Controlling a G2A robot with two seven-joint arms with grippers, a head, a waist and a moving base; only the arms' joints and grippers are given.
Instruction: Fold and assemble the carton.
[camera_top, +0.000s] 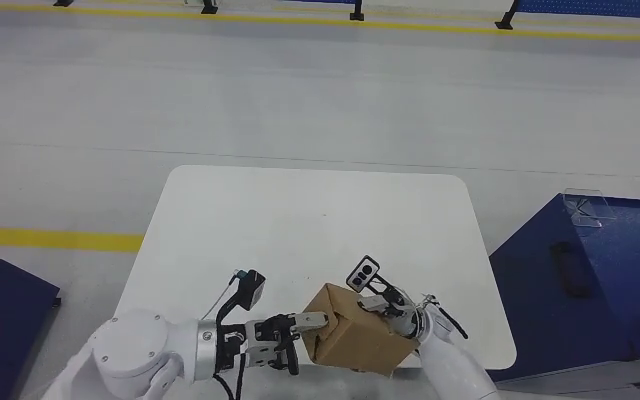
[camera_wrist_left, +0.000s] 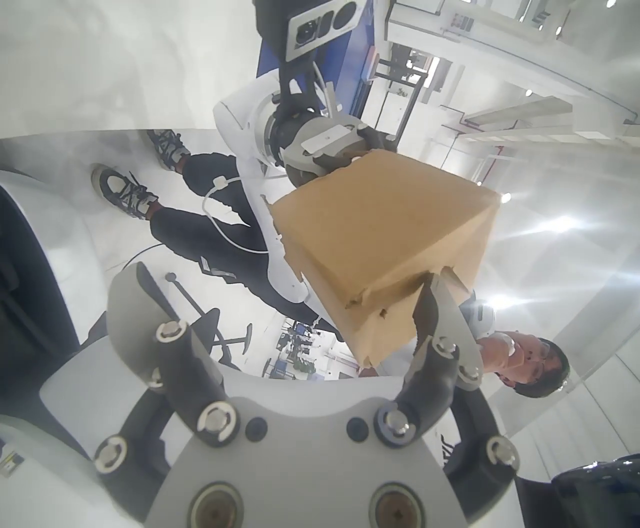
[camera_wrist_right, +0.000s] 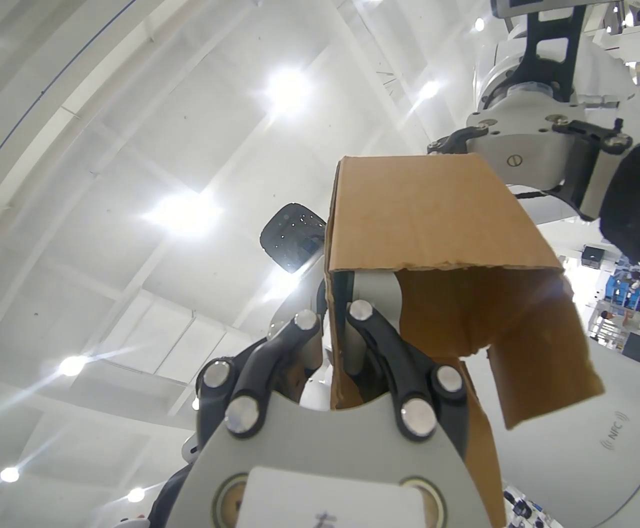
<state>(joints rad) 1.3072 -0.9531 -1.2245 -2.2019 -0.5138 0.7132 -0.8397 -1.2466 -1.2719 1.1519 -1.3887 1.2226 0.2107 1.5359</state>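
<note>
Right claw (camera_wrist_right: 334, 316) is clamping carton (camera_wrist_right: 425, 210) wall | left claw (camera_wrist_left: 282, 287) is gaping, touching it | tube squared (flaps (camera_wrist_right: 545, 360) hanging loose)

Large industrial test hall, shown by wide pale grey polished floor (camera_top: 300, 100) marked with yellow taped lines (camera_top: 60, 239), high white panelled ceiling (camera_wrist_right: 100, 150) hung with bright lamps (camera_wrist_right: 287, 92), white rounded worktable (camera_top: 300, 220), dark blue cabinet (camera_top: 590, 270)

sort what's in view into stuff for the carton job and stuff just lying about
In the job: carton; right gripper, shut on its wall; left gripper, open at its corner; table.
Lying about: blue bin beside the table; yellow floor line.
</note>
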